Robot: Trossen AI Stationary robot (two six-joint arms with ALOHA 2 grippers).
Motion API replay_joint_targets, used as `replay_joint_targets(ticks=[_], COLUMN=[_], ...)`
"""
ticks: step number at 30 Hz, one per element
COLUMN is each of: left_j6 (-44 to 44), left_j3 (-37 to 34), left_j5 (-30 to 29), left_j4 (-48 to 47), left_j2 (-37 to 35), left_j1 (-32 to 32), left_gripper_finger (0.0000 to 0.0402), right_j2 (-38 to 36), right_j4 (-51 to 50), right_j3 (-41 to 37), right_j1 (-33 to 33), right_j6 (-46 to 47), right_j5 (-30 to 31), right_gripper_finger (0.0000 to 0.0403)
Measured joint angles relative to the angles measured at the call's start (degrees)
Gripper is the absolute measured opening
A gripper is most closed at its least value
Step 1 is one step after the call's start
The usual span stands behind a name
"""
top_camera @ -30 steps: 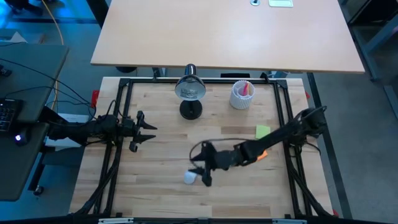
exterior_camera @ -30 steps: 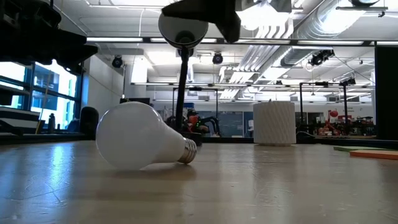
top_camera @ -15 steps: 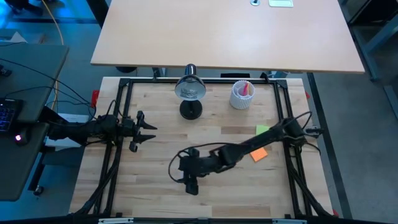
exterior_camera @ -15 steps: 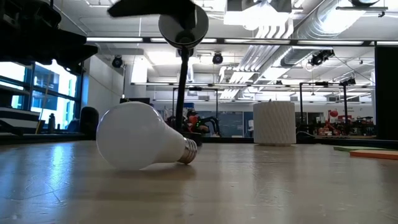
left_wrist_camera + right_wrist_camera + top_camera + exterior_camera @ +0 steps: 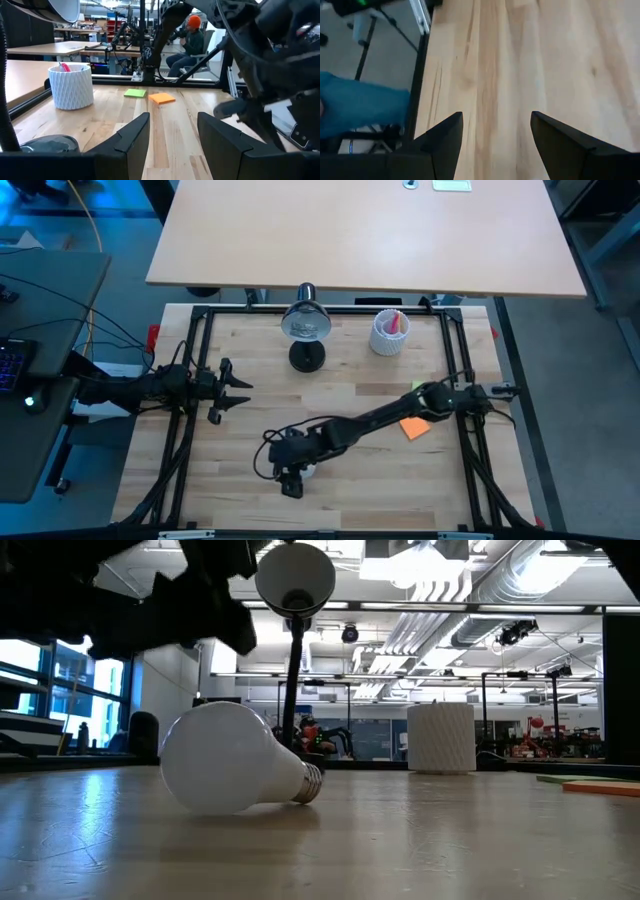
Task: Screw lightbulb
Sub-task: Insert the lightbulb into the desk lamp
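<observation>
The lightbulb point(image 5: 235, 760), white with a silvery screw base point(image 5: 311, 783), lies on its side on the wooden table point(image 5: 360, 480). In the high view only a white sliver of the lightbulb point(image 5: 309, 471) shows beside my right gripper point(image 5: 290, 480). That gripper hangs open just above the bulb, a dark mass in the low view point(image 5: 190, 610). In its own wrist view my right gripper point(image 5: 492, 135) has only bare wood between its fingers. My left gripper point(image 5: 238, 385) waits open at the table's left side. The black desk lamp point(image 5: 306, 325) stands at the far middle.
A white ribbed cup point(image 5: 390, 330) with pens stands right of the lamp. A green note point(image 5: 422, 390) and an orange note point(image 5: 415, 428) lie at the right. A black frame point(image 5: 200, 340) borders the table. A seated person point(image 5: 192, 37) shows beyond the table.
My right gripper has swept toward the table's left and near edges, passing over the lightbulb, and has tipped to point more steeply down. It has stayed open.
</observation>
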Motion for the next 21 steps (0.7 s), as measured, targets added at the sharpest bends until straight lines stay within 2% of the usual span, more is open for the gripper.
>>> replay_joint_targets(ticks=[13, 21], left_j6=[0.00, 0.00], left_j3=[0.00, 0.00], left_j5=[0.00, -0.01], left_j4=[0.04, 0.02], left_j2=[-0.01, 0.01], left_j1=[0.01, 0.00], left_gripper_finger=[0.0161, 0.0161], right_j2=[1.50, -0.36], right_j4=[-15.21, -27.46], right_j3=[0.43, 0.39], right_j1=[5.28, 9.12], right_j6=[-3.54, -0.35], right_j5=[-0.04, 1.10], right_gripper_finger=[0.0232, 0.0232])
